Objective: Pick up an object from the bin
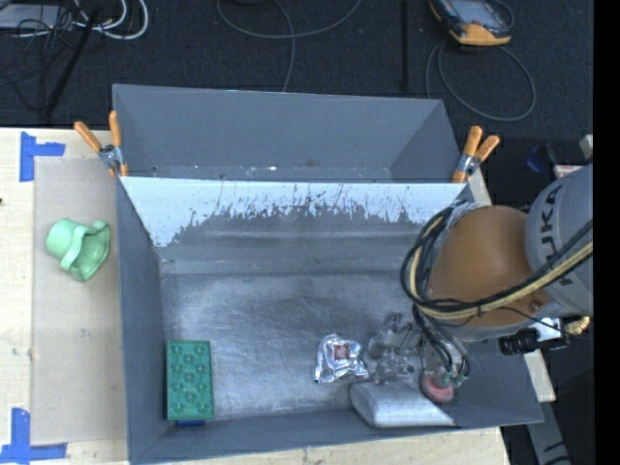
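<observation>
Gripper point(392, 355) low in bin point(271, 294) btm-right, just beside crumpled foil wrapper point(336, 360)

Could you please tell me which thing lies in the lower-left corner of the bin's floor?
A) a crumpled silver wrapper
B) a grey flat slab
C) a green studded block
C: the green studded block lies flat there by the left wall, while the crumpled silver wrapper sits at lower right beside the gripper.

We see a grey arm point(579, 211) with dark KUKA lettering, a rounded orange-brown cover point(480, 255) at its wrist, and black and yellow cables point(418, 260) looped around it.
</observation>
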`<act>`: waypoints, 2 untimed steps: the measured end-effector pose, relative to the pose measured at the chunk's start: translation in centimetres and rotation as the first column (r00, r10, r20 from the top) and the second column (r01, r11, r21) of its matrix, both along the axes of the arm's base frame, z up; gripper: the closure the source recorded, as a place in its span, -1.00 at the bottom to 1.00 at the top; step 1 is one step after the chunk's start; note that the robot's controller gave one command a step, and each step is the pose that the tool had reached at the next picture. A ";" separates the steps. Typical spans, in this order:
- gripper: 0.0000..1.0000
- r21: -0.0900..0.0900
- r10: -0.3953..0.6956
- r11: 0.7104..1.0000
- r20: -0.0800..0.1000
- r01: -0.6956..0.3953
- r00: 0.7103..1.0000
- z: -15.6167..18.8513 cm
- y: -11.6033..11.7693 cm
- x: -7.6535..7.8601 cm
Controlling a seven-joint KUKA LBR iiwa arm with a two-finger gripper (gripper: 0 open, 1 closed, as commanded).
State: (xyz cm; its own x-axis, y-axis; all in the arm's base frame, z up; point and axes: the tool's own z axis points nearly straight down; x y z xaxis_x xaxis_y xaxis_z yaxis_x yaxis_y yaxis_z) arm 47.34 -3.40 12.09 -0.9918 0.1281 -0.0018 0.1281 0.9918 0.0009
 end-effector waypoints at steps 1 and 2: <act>1.00 -0.002 -0.168 0.986 -0.001 0.168 0.986 -4.9 2.7 3.5; 1.00 -0.001 0.216 0.976 0.003 -0.216 0.976 7.5 7.2 5.5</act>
